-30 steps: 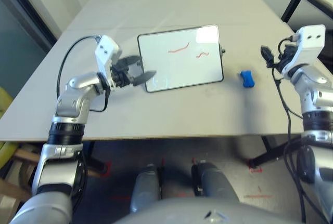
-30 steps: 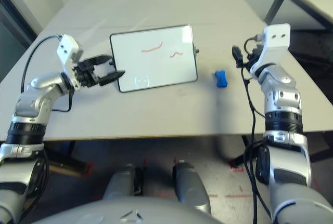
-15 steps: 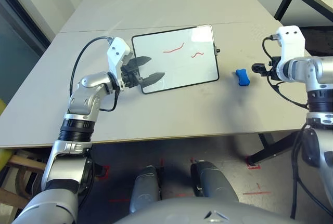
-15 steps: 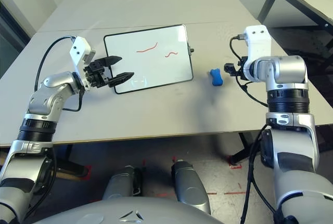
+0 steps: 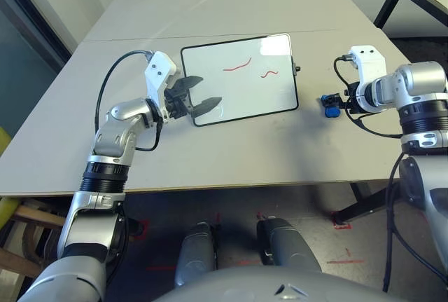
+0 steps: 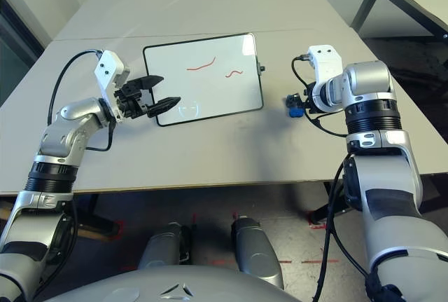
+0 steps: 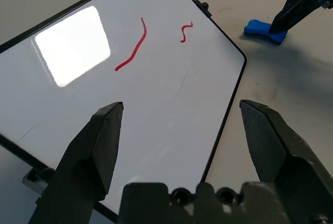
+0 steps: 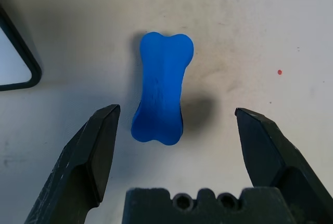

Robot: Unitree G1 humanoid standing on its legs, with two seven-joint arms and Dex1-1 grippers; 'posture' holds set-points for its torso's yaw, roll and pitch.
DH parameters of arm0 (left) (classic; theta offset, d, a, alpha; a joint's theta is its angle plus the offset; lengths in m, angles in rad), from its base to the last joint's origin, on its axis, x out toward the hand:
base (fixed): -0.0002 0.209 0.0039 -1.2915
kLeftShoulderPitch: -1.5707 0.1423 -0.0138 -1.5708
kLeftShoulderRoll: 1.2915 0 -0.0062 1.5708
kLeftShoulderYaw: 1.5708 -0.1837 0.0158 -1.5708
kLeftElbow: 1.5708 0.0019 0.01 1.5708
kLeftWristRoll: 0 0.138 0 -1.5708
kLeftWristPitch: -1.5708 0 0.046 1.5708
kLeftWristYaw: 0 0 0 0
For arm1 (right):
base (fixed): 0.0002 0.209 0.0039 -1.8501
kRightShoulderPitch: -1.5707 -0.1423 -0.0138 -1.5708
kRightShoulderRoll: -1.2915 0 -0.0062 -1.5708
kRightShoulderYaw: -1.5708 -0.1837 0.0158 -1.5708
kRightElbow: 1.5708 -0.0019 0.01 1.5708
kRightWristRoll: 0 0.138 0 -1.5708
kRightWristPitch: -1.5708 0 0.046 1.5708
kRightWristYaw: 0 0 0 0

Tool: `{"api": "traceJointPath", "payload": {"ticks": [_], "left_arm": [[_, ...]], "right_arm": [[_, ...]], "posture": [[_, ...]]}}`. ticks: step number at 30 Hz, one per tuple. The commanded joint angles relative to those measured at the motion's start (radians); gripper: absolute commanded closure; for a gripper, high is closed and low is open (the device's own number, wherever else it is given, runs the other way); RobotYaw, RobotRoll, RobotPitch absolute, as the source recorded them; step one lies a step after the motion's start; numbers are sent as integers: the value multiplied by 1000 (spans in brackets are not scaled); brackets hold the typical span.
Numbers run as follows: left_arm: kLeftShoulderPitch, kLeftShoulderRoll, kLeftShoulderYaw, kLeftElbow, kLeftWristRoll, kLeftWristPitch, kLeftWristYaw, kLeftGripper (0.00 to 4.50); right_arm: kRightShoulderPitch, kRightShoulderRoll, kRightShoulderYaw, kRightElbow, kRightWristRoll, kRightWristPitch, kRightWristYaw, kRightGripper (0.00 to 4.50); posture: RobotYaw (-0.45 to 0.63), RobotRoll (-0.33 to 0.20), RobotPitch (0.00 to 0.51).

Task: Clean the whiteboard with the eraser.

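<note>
The right gripper (image 8: 178, 110) had come in from the right over the last second and had reached the eraser (image 8: 162, 86), which lay on the worktop (image 5: 231, 155) just right of the whiteboard (image 5: 241, 78). Its fingers stood wide, one to each side of the blue block's line, with nothing between them gripped. A second earlier that arm had been clear of the eraser, off to its right; the eraser itself seemed not to have moved.

The left gripper (image 7: 181, 104) was over the near left part of the board, its fingers also wide and empty. It looked placed to steady the board, though no hold on it could be seen.

Two red marks (image 7: 133, 47) remained on the board, so no wiping showed yet. The change meant that the approach was nearly done: the right fingers probably needed to go a little lower and close on the eraser's narrow middle, lest they slip off a rounded end.
</note>
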Motion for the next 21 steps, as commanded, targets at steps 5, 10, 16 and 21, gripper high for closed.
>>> {"api": "traceJointPath", "payload": {"ticks": [5,10,16,21], "left_arm": [[20,-2,-3,-35,5,25,12,0],[25,-1,-2,-49,4,35,19,0],[27,2,0,-61,3,45,26,0],[27,2,1,-66,3,49,30,0]], "right_arm": [[-45,31,-6,136,-30,-90,-6,22],[-68,46,-11,211,-47,-154,-12,22],[-91,55,-11,284,-62,-198,-13,22],[-95,58,-14,328,-74,-233,-15,22]], "posture": [[-165,0,75],[-165,0,75],[-150,0,74],[-149,0,74]]}}
